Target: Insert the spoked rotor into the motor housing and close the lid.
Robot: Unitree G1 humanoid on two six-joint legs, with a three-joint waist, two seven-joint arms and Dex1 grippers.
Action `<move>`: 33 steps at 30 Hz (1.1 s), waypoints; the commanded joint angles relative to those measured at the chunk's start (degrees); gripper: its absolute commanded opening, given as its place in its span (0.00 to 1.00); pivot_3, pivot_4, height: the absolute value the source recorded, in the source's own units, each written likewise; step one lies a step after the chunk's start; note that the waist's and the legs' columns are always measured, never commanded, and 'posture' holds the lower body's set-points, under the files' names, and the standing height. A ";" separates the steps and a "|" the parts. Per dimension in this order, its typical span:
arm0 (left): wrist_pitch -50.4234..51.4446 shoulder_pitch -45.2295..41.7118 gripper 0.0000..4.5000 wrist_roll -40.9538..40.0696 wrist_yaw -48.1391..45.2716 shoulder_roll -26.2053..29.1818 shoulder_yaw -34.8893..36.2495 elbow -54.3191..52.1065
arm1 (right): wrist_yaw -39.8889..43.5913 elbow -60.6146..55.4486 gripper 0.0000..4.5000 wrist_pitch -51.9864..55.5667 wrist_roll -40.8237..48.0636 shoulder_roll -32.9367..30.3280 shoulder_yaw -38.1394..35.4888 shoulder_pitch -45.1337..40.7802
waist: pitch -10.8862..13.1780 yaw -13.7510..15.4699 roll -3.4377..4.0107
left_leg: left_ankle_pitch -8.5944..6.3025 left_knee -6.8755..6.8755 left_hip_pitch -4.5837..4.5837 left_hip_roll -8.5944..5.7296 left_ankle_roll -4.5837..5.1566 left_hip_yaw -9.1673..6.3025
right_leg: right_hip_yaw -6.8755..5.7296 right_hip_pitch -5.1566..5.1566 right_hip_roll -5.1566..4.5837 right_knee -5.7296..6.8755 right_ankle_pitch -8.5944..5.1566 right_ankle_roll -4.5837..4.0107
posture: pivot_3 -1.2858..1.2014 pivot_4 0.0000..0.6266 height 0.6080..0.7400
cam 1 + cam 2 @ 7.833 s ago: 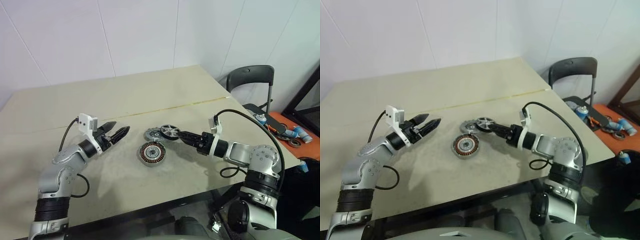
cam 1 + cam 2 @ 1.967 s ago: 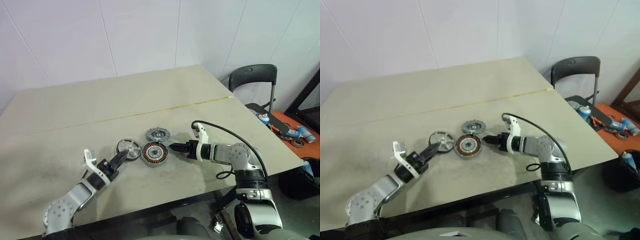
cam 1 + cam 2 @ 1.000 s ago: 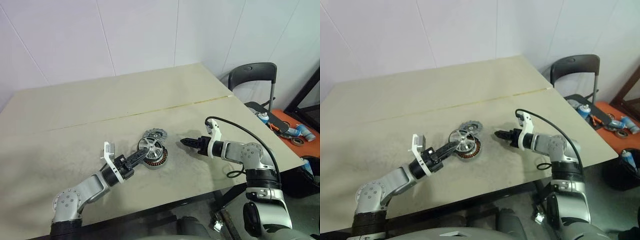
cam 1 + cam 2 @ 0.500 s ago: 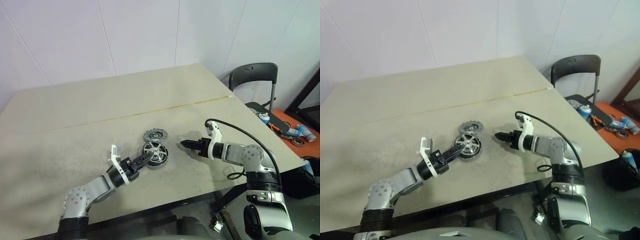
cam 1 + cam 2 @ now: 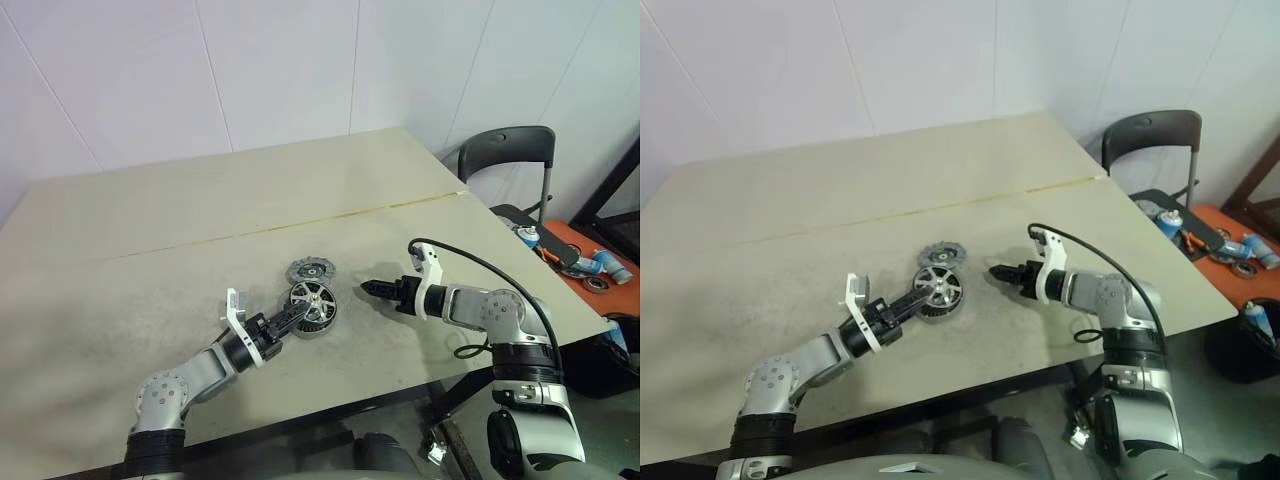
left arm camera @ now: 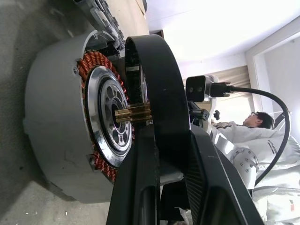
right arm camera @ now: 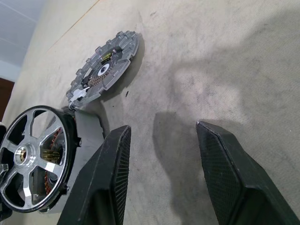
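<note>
I see the spoked rotor (image 7: pixel 35 159) with a matt black ring, rubbery-looking, and polished silver metal spokes. Motor housing (image 6: pixel 54 136): dull cast grey metal shell, glossy copper windings, shiny steel hub. Lid (image 7: pixel 104 68) is light grey metal, ribbed, semi-matt. My right gripper (image 7: pixel 171 176) fingers (image 7: pixel 225 164) look like black plastic with fine textured pads. Table (image 5: pixel 150 210) is matt beige, slightly grainy, scuffed grey near its front edge.

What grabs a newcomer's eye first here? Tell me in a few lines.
Near the table's middle, the left gripper is shut on the spoked rotor, holding it just over the motor housing with its copper windings. Just beyond lies the ribbed lid, off to one side. Opposite, the right gripper hovers open, holding nothing.
</note>
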 commanded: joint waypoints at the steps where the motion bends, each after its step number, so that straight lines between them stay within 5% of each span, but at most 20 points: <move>1: -0.96 0.35 0.09 2.90 -1.25 0.38 -0.41 -0.98 | -0.54 -0.44 0.52 -0.81 -1.09 0.15 0.95 -0.26 | 0.00 0.00 0.00 | 0.00 0.00 0.00 0.00 0.00 0.00 | 0.00 0.00 0.00 0.00 0.00 0.00 | 0.52 0.00 1.00; 7: -0.31 0.92 0.50 3.60 -1.42 0.58 0.22 -2.13 | -0.37 0.01 0.52 -1.12 -1.41 0.41 1.10 -0.22 | -0.02 -0.03 0.00 | 0.00 0.05 0.08 0.00 0.00 0.00 | 0.00 0.10 0.00 0.01 -0.01 0.01 | 0.52 0.00 1.00; 28: 2.84 7.30 0.50 -9.67 2.85 13.42 10.95 -11.05 | -0.23 2.44 0.52 -3.61 -2.41 2.52 1.87 0.01 | -0.05 -0.46 -0.07 | 0.00 0.14 0.09 0.07 -0.01 0.01 | 0.00 0.11 0.02 0.06 -0.04 -0.05 | 0.52 0.00 1.00; 33: 0.93 6.27 0.50 -9.00 3.10 15.67 12.99 -9.52 | 5.47 -5.47 0.52 -3.12 0.93 1.36 3.82 -0.61 | -0.02 -0.42 -0.05 | 0.00 0.14 0.06 0.07 -0.01 0.01 | -0.01 0.07 0.02 0.06 -0.09 -0.15 | 0.52 0.00 1.00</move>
